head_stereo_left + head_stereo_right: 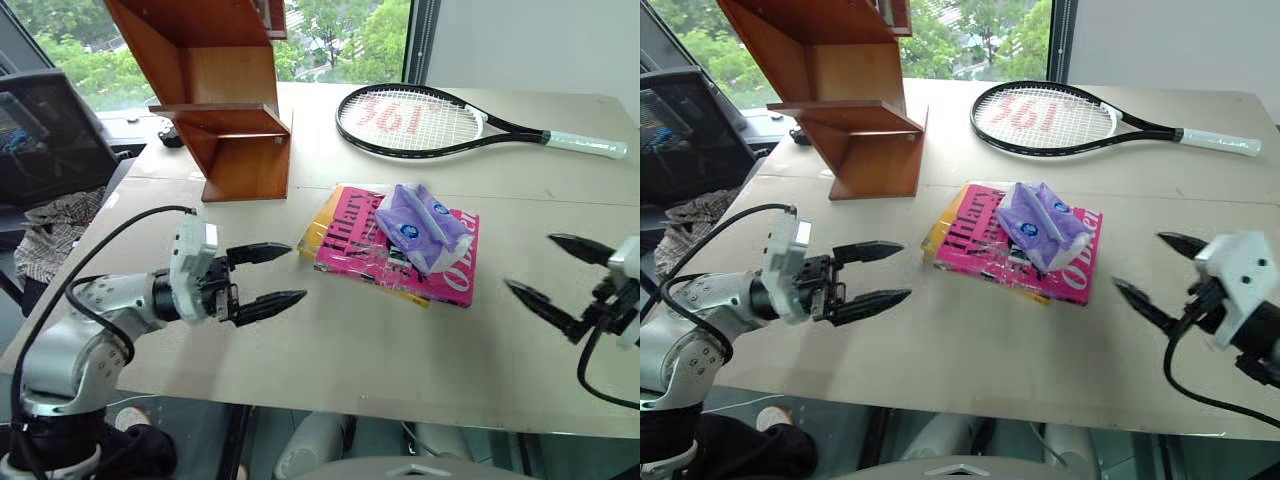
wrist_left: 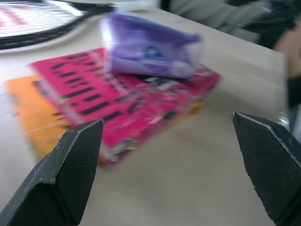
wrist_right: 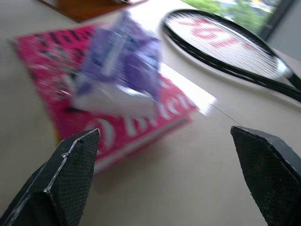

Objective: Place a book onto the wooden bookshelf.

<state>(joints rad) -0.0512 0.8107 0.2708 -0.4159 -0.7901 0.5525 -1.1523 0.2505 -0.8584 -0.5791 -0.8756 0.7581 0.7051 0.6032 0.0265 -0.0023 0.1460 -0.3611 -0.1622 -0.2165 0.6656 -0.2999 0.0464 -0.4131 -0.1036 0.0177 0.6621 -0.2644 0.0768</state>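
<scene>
The book (image 1: 355, 235) lies flat on the table (image 1: 380, 350), in the middle, between the two pincers. Its cover is bright pink and glossy, with big black and white letters; "Hilary" can be read along one side and "O'Brien" near the other end. It rests on top of a yellow-orange book (image 1: 318, 228), of which only an edge shows. On the pink cover lies a soft purple plastic packet (image 1: 420, 225) with a round blue label; the writing on it is too small to read.

The wooden bookshelf (image 1: 215, 95) stands at the far left part of the table, apart from the books. It is of smooth reddish-brown wood, with slanted side panels and flat shelves.

Behind the books lies a tennis racket (image 1: 430, 120) with a black frame, a white grip and white strings that carry a red printed mark.

The left pincer (image 1: 268, 274) hovers just left of the books, its two black pointed fingers spread wide and holding nothing. The right pincer (image 1: 548, 270) is to the right of the books, also wide open and empty. The finger pads (image 2: 70, 174) have a fine woven texture.
</scene>
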